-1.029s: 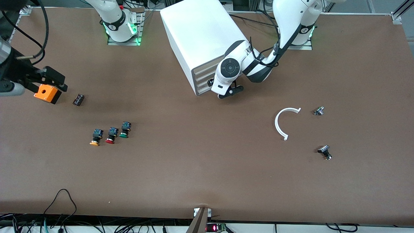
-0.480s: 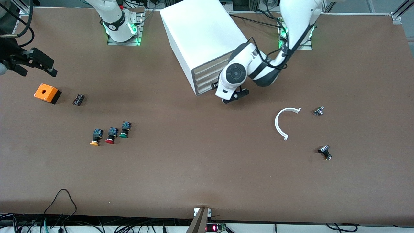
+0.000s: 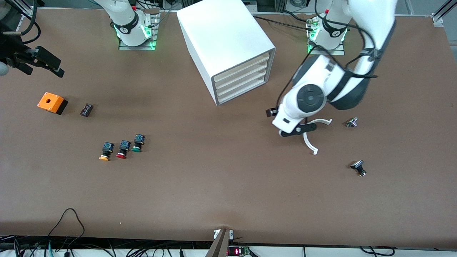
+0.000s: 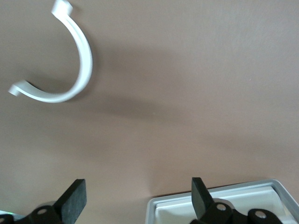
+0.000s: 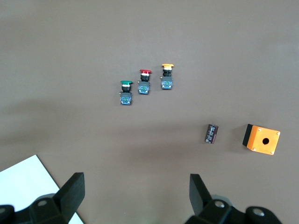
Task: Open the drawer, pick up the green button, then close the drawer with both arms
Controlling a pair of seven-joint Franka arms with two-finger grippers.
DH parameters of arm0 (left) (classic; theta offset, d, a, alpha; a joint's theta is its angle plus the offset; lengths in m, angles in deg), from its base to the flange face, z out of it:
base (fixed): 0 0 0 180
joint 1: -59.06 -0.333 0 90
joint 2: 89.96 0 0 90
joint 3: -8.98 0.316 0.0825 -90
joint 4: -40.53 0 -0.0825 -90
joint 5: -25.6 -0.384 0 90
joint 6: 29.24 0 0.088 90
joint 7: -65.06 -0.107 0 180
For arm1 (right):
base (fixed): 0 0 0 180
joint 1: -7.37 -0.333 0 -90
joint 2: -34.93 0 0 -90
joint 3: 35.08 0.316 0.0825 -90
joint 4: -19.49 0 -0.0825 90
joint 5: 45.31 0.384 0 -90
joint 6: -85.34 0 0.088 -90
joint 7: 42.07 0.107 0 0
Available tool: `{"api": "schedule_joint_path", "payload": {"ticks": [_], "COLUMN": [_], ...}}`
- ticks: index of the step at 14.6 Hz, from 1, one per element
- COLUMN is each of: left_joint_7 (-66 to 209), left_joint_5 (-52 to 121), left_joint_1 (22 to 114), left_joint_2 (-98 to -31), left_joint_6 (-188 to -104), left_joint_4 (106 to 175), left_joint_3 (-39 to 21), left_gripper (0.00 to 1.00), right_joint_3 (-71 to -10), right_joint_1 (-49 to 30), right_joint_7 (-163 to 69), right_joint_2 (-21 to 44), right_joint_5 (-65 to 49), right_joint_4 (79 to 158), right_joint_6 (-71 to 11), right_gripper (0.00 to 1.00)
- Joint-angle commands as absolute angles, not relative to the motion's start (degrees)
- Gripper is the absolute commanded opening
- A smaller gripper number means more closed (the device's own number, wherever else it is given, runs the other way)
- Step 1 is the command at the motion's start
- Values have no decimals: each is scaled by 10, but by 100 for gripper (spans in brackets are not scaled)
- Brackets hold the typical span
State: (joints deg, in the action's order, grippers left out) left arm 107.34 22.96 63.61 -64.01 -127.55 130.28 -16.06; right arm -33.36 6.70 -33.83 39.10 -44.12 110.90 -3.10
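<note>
The white cabinet point(image 3: 225, 35) stands at the robots' edge of the table with all four drawers shut; the third drawer point(image 3: 242, 82) is flush with the others. The green-capped button point(image 3: 137, 144) lies on the table toward the right arm's end, beside the red and yellow ones; it also shows in the right wrist view point(image 5: 125, 92). My left gripper point(image 3: 298, 130) is open and empty over the table by a white curved piece; its jaws show wide apart in the left wrist view point(image 4: 137, 198). My right gripper point(image 3: 43, 69) is open and empty above the table's right-arm end point(image 5: 135, 193).
The red-capped button point(image 3: 122, 150) and yellow-capped button point(image 3: 105, 151) lie beside the green one. An orange box point(image 3: 52, 102) and a small black part point(image 3: 86, 109) lie under the right gripper's area. The white curved piece point(image 3: 310, 137) and two small metal parts point(image 3: 352, 122) point(image 3: 358, 167) lie toward the left arm's end.
My left gripper has drawn away from the cabinet's front to over the white curved piece. My right gripper stayed clear of the orange box, which stays on the table.
</note>
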Motion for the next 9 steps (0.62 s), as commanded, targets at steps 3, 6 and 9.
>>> {"api": "schedule_joint_path", "payload": {"ticks": [3, 6, 9], "left_joint_7": [961, 854, 721], "left_joint_5": [178, 157, 177], "left_joint_1": [581, 551, 519], "left_joint_2": [-709, -718, -755], "left_joint_6": [-1216, -1157, -1157], "left_joint_4": [1269, 1198, 1194], "left_joint_3": [-167, -166, -146], "left_gripper": [99, 99, 99], "right_joint_3": [-327, -325, -326], "right_joint_1": [75, 73, 75], "right_joint_7": [-329, -328, -336], "right_joint_2": [403, 399, 392], "right_joint_5": [-446, -445, -439], "right_joint_4": [1117, 1116, 1114], "right_joint_6": [-32, -34, -41], "right_gripper": [99, 99, 99]}}
